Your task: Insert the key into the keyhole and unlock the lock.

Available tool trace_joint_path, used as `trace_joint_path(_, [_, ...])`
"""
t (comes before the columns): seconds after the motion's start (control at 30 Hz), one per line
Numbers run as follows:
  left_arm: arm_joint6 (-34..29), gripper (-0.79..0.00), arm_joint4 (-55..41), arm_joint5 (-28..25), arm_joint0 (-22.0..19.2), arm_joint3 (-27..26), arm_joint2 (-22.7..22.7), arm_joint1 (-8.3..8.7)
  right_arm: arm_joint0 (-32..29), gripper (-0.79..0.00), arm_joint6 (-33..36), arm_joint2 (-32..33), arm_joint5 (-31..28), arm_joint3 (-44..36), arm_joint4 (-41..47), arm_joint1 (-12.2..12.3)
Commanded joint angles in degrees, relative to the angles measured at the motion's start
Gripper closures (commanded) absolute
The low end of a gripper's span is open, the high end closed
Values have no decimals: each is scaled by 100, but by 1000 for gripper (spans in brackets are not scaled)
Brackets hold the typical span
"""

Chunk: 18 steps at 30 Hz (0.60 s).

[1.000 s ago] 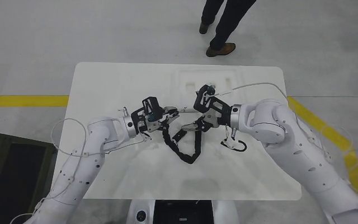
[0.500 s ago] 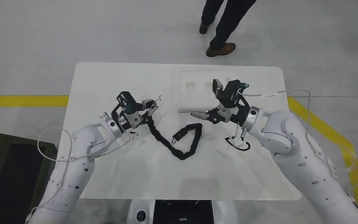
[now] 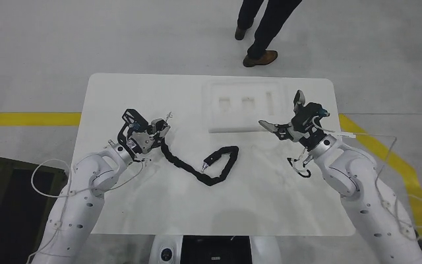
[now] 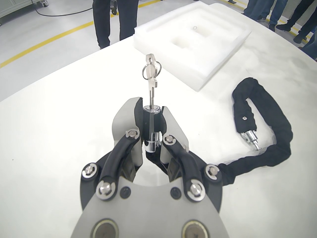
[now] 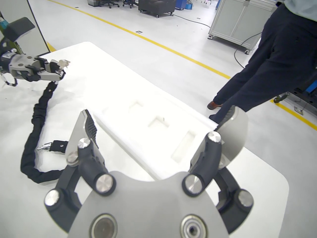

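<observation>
Bright overhead light is washing out the white bench [image 4: 62,115], perhaps hiding surface detail; wrist views are bowing at edges.

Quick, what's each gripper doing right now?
Left gripper: closed on the lock, key inserted.
Right gripper: open, empty.

Silver key [image 4: 151,77] in the keyhole [image 4: 152,108] of the black lock barrel [image 4: 150,125]; sleeved chain [image 4: 272,127] loose, pin end [image 4: 251,138] free.
</observation>
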Motion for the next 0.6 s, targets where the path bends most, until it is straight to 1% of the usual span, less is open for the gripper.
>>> trace_joint_path(0.0, [-24, 0, -45, 6, 28, -37, -20, 2, -48, -785, -25, 53, 75, -14, -38, -2])
trace_joint_path(0.57, [-31, 0, -79, -29, 42, -73, -17, 2, -48, -785, -25, 53, 75, -14, -38, -2])
